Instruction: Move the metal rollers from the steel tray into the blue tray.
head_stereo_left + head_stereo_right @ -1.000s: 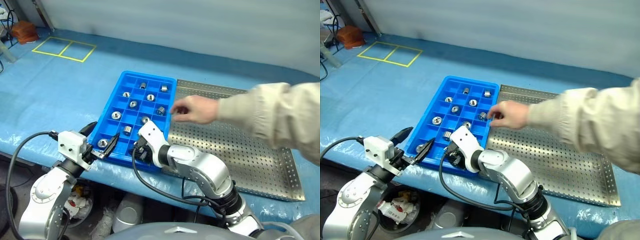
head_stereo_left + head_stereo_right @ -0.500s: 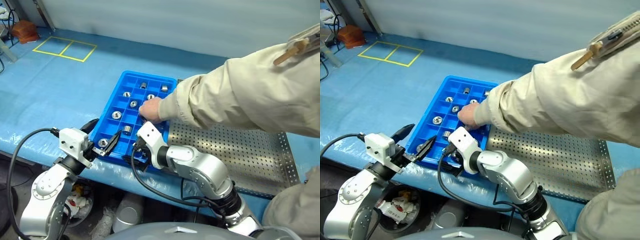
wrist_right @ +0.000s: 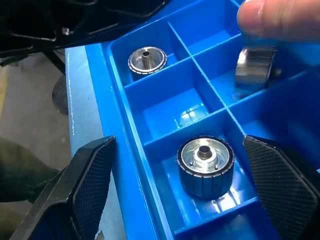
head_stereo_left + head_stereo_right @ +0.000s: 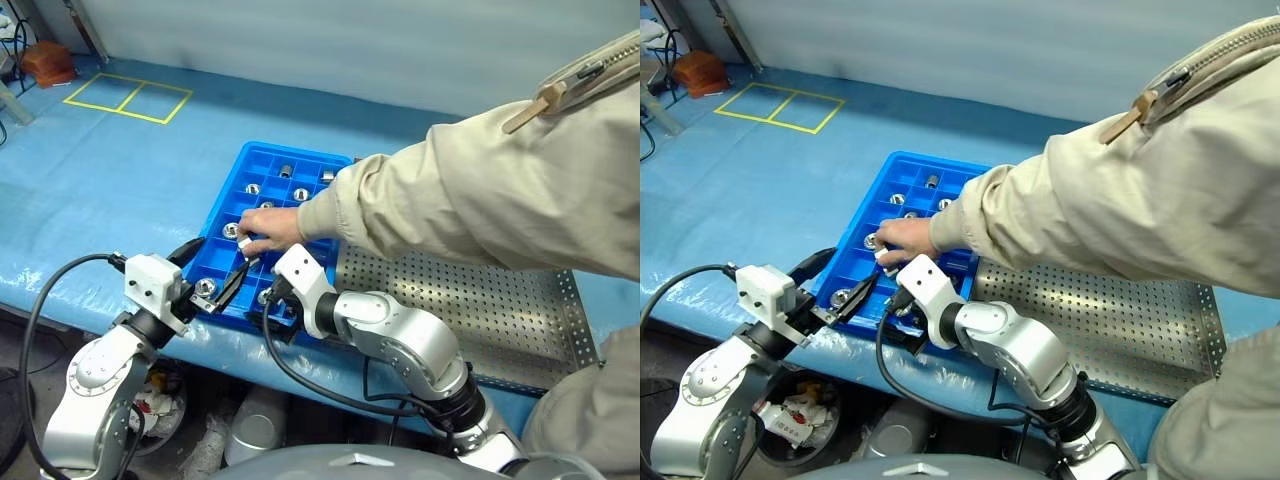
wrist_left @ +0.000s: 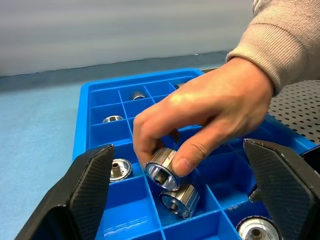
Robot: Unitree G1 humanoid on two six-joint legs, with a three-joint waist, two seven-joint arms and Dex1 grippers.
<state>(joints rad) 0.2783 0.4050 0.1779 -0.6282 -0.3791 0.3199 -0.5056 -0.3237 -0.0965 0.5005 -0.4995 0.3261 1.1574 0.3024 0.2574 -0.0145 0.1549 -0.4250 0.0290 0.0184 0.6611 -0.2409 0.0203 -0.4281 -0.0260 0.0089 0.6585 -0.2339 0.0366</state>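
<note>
The blue tray (image 4: pixel 243 160) lies in front of me with several metal rollers (image 4: pixel 253 188) in its compartments. To its right is the perforated steel tray (image 4: pixel 480 300). A person's hand (image 4: pixel 268 228) reaches over the blue tray and pinches a roller (image 5: pixel 162 172) just above another roller (image 5: pixel 180 200). My left gripper (image 4: pixel 212 270) is open at the tray's near left corner, its fingers (image 5: pixel 85 195) either side of that hand. My right gripper (image 4: pixel 272 308) is open at the near rim, with one roller (image 3: pixel 206 162) lying in the compartment between its fingers (image 3: pixel 90 185).
The person's beige sleeve (image 4: pixel 480 200) stretches across the steel tray and the blue tray's right side. Yellow tape squares (image 4: pixel 130 97) mark the blue table cover at the far left, near a brown object (image 4: pixel 48 62). The table's front edge runs just below both grippers.
The person's hand has swept from the steel tray's edge across the blue tray to its near left part and now holds a roller. Both my arms have stayed where they were.
</note>
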